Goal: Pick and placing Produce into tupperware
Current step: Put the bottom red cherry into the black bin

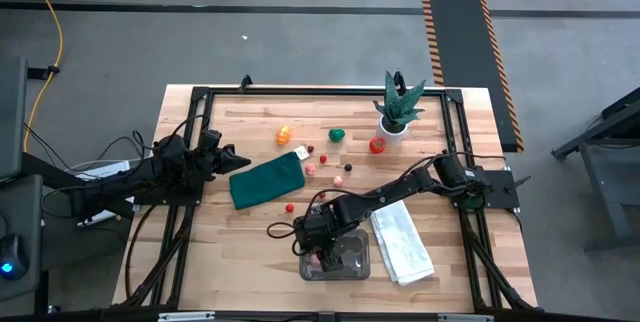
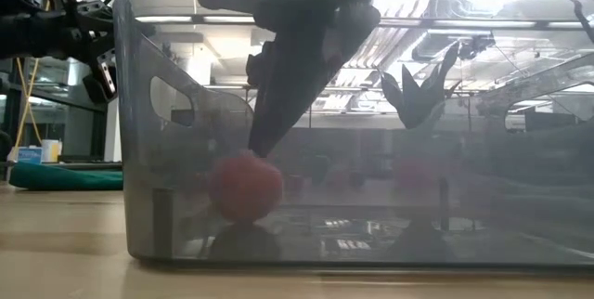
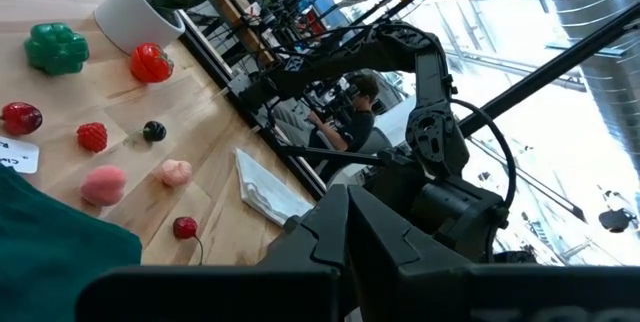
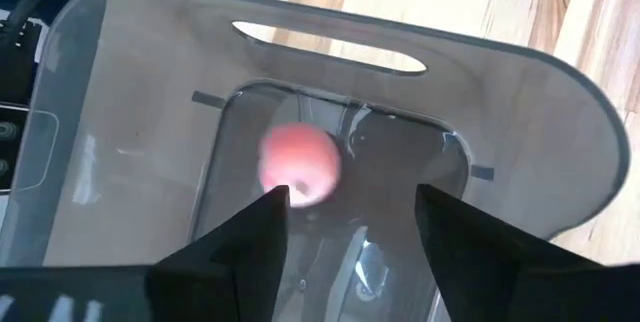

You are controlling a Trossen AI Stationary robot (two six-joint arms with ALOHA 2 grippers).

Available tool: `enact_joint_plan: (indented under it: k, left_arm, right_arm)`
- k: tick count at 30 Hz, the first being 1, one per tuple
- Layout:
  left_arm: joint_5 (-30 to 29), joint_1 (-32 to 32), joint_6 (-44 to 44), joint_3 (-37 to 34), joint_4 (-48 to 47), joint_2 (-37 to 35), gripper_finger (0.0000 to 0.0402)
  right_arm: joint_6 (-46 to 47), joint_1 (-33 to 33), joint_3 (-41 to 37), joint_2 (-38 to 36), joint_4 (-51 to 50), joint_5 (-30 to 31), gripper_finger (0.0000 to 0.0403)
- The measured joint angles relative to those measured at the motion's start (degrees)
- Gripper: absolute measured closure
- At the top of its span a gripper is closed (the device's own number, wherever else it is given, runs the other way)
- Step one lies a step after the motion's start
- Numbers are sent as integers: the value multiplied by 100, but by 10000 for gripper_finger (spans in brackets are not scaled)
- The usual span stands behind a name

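Right gripper (image 4: 345, 207) hangs inside the tupperware (image 4: 150, 102), jaws released, so the pink fruit (image 4: 299, 165) rests on its floor. Left gripper (image 1: 232, 158), jaws clenched empty, waits beside the green cloth (image 1: 268, 180).

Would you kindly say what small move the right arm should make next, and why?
Probably lift the right gripper straight up out of the clear grey plastic container. Its jaws stand apart, and the round pink toy fruit lies free on the floor inside, so the placement looks finished.
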Motion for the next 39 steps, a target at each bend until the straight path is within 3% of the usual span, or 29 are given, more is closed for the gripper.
enact_joint_plan:
  k: [20, 39]
  left_arm:
    - [0, -1, -1, 0, 2, 0, 401]
    - [0, 0, 0, -1, 1, 0, 401]
  right_arm:
    - [19, -215, 0, -341, -420, 106, 192]
    - [-188, -643, 2, -1000, -1263, 1026, 192]
